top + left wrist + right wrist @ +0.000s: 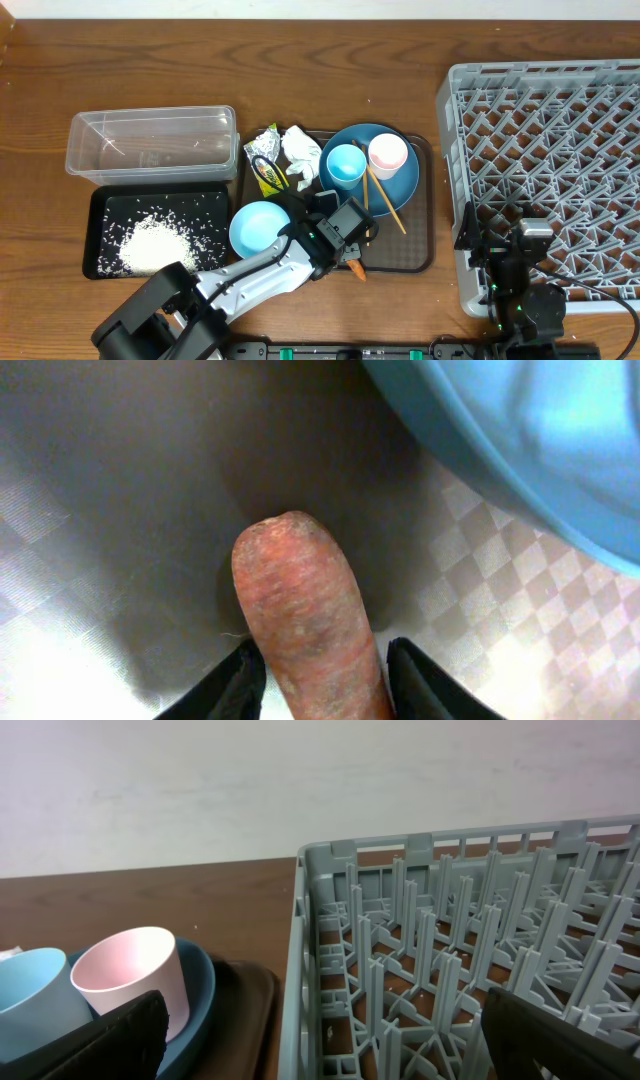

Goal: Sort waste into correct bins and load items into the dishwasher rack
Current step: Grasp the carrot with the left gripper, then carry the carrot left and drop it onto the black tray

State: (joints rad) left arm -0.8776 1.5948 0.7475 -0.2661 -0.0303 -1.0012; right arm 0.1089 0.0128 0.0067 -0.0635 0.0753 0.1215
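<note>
**Carrot clamped near one end: a slip is the main risk**

The carrot (305,620) lies on the brown serving tray (428,200), close to its front edge and just beside the light-blue bowl (258,228). The left end effector (325,680) is closed on it, one finger against each flank, and the carrot rests on the tray.

The grip appears to sit toward one end of a tapered, rounded body. On lifting, the free end could swing down or the carrot could squirt out from between the fingers.

If the carrot belongs with the rice in the black tray (100,200), the way there probably passes over the bowl. A drop on that stretch would likely land food waste in a dish meant for the dishwasher rack (545,150). A low carry could also knock the bowl.

The clear tub (150,145) stands just behind the black tray, so an overshoot could put the carrot in the wrong bin.

The right end effector (320,1035) hangs wide open and empty at the rack's near edge, well apart from the carrot.
</note>
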